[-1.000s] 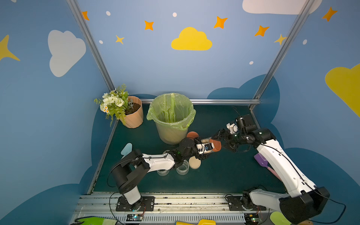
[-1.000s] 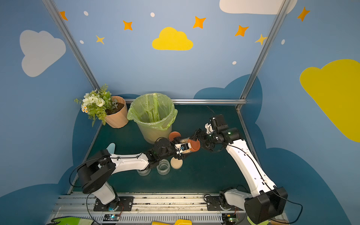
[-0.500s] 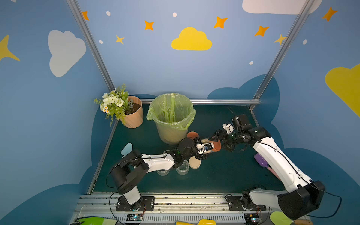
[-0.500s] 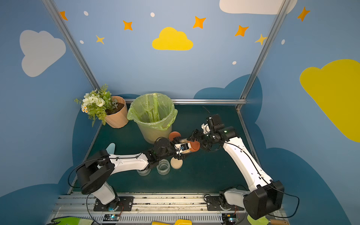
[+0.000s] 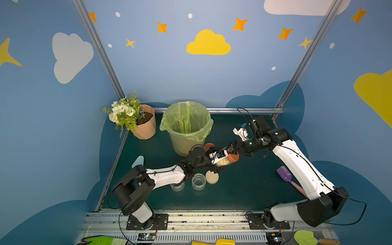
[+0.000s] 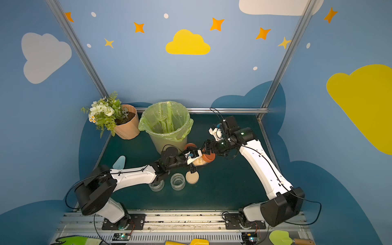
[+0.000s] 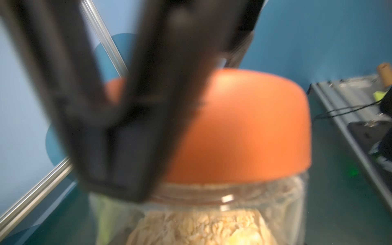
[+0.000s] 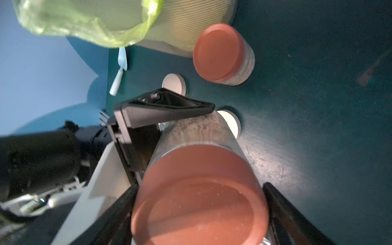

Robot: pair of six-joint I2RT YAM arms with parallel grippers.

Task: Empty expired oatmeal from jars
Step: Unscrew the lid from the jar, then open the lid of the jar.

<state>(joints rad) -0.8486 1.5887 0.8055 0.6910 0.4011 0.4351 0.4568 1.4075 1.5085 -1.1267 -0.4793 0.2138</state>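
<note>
A clear jar [image 5: 223, 162] with pale oatmeal [image 7: 201, 229] lies sideways above the table, and my left gripper [image 5: 219, 159] is shut on its glass body [image 8: 197, 131]. Its rust-orange lid [image 5: 233, 157] [image 8: 199, 201] faces my right gripper [image 8: 199, 212], whose fingers [image 8: 284, 207] press both sides of the lid. A right finger [image 7: 127, 106] crosses the left wrist view. A second lidded jar [image 5: 209, 146] [image 8: 220, 53] holding oatmeal stands beside the bin. Two empty, lidless jars [image 5: 198, 181] [image 5: 177, 186] stand under my left arm.
A bin with a green bag [image 5: 186, 127] stands behind the jars and a flower pot [image 5: 145, 125] at the back left. Beige lids [image 8: 175, 83] [image 8: 231, 123] lie on the table. A light blue scoop [image 5: 138, 161] lies at left, a purple one [image 5: 285, 175] at right.
My right gripper has moved in toward the held jar and its fingers have narrowed onto the rust-orange lid. The left arm and the jar have shifted a little.
</note>
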